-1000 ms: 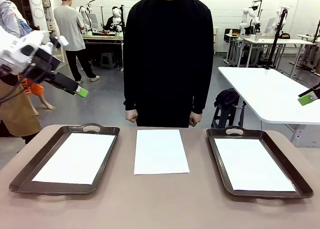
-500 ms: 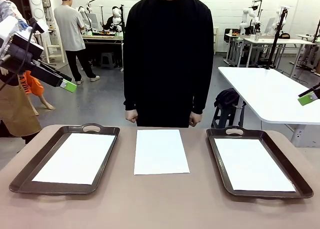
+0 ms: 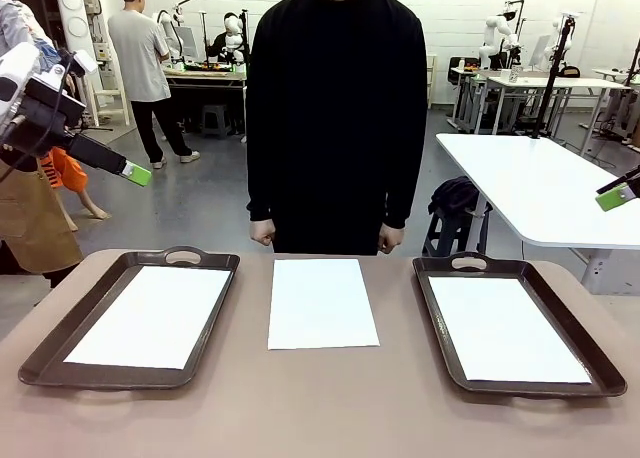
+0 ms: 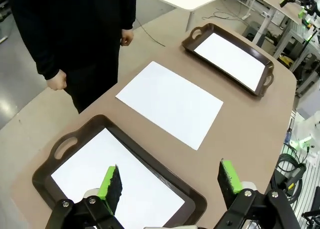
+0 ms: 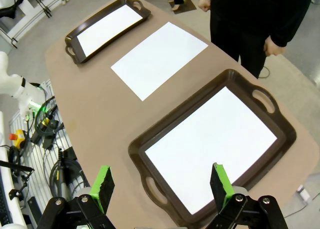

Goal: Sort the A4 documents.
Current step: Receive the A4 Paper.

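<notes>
A brown counter (image 3: 320,413) stretches toward a person (image 3: 337,108) in black standing at its far edge. At far left, the left claw (image 3: 137,174) hangs high above the counter, its fingers apart and empty. Below it, the left tray (image 3: 40,350) holds a white left sheet (image 3: 150,315) lying flat. The middle sheet (image 3: 322,303) lies on the bare counter between the trays, touching neither. The right tray (image 3: 432,318) holds the right sheet (image 3: 505,328). At far right, the right claw (image 3: 617,196) hovers high, its fingers apart and empty.
</notes>
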`<act>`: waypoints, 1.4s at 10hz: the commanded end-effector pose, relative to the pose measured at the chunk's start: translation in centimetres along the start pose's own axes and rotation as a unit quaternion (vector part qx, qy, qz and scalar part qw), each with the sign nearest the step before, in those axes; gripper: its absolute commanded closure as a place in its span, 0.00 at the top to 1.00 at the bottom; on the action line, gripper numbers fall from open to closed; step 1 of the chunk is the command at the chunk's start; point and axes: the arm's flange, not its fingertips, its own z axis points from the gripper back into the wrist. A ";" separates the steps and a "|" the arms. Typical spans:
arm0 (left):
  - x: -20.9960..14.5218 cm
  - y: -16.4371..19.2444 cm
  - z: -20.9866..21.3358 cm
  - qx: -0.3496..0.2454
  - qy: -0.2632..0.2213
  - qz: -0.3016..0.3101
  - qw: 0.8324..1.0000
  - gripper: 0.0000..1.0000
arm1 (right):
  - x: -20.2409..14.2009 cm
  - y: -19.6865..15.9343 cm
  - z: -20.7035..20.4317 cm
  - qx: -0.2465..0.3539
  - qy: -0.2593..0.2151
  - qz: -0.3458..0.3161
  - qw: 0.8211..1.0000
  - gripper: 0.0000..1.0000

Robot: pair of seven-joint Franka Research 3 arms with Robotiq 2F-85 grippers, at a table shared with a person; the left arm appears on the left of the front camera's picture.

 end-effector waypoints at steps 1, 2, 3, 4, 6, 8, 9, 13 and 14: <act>0.2 -0.5 -0.3 0.007 0.004 0.001 1.000 1.00 | 0.0 0.0 -0.1 -0.001 0.000 0.000 1.000 1.00; 0.2 -0.4 -0.4 0.006 0.007 0.001 1.000 1.00 | 0.0 0.0 -0.1 -0.001 0.000 0.000 1.000 1.00; 0.3 -0.3 -0.4 0.006 0.012 0.009 1.000 1.00 | 0.0 0.0 -0.1 -0.001 0.000 0.000 1.000 1.00; 0.1 -0.1 -0.2 0.002 0.002 -0.002 1.000 1.00 | 0.0 0.0 -0.1 -0.001 0.000 0.000 1.000 1.00; 0.1 -0.1 -0.2 0.002 0.002 -0.002 1.000 1.00 | 0.0 0.0 -0.1 -0.001 0.000 0.000 1.000 1.00; 0.1 -0.1 -0.2 0.002 0.002 -0.002 1.000 1.00 | 0.0 0.0 -0.1 -0.001 0.000 0.000 1.000 1.00; 0.1 -0.1 -0.2 0.002 0.002 -0.002 1.000 1.00 | 0.0 0.0 -0.1 -0.001 0.000 0.000 1.000 1.00; 0.1 -0.1 -0.2 0.002 0.002 -0.002 1.000 1.00 | 0.0 0.0 -0.1 -0.001 0.000 0.000 1.000 1.00; 0.1 -0.1 -0.2 0.002 0.002 -0.002 1.000 1.00 | 0.0 0.0 -0.1 -0.001 0.000 0.000 1.000 1.00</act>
